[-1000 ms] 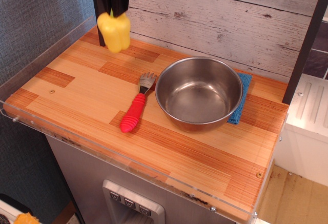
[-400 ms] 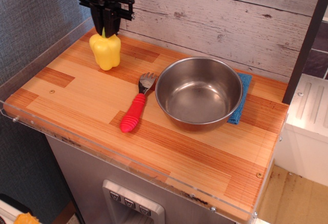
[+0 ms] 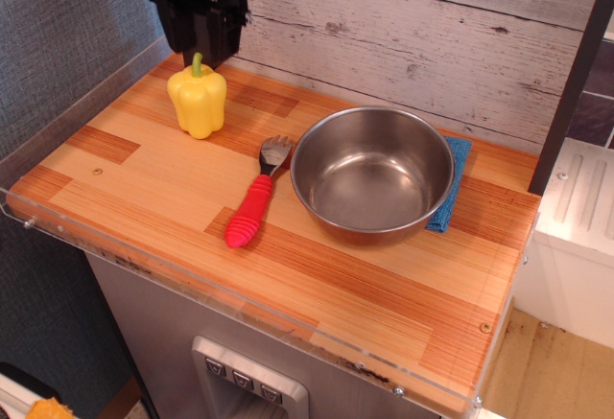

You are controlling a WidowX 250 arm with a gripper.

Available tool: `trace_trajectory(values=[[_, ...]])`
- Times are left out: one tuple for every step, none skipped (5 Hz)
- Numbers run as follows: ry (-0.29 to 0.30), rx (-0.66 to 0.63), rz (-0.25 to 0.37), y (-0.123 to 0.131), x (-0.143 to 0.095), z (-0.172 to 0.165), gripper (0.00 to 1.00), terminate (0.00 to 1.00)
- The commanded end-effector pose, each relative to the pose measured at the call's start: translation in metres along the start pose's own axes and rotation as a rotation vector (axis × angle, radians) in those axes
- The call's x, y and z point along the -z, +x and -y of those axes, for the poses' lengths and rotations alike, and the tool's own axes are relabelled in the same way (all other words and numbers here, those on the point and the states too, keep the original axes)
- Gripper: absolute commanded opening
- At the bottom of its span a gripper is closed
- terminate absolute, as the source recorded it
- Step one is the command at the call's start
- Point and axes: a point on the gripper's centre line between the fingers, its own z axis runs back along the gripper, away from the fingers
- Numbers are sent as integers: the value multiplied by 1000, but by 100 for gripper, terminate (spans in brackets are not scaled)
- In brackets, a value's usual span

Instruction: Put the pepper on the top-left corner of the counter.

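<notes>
The yellow pepper (image 3: 198, 103) stands upright on the wooden counter (image 3: 153, 184) near its far left corner, green stem up. My black gripper (image 3: 200, 47) hangs just above the stem, close to the back wall. Its fingers stand apart on either side of the stem and do not touch the pepper, so it is open and empty.
A steel bowl (image 3: 372, 174) sits mid-counter on a blue cloth (image 3: 453, 181). A red-handled fork (image 3: 253, 206) lies left of the bowl. A clear acrylic rim (image 3: 67, 112) runs along the left and front edges. A white unit (image 3: 576, 237) stands at the right.
The pepper came down from mid-air onto the counter's far left corner. The gripper has let go of it and risen slightly above the stem.
</notes>
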Motion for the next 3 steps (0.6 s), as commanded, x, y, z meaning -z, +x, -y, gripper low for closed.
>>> trace_trajectory(values=[[63, 20, 173, -11, -63, 15, 100, 0], [33, 5, 221, -23, -63, 34, 100, 0], [15, 17, 204, -27, -56, 43, 100, 100]])
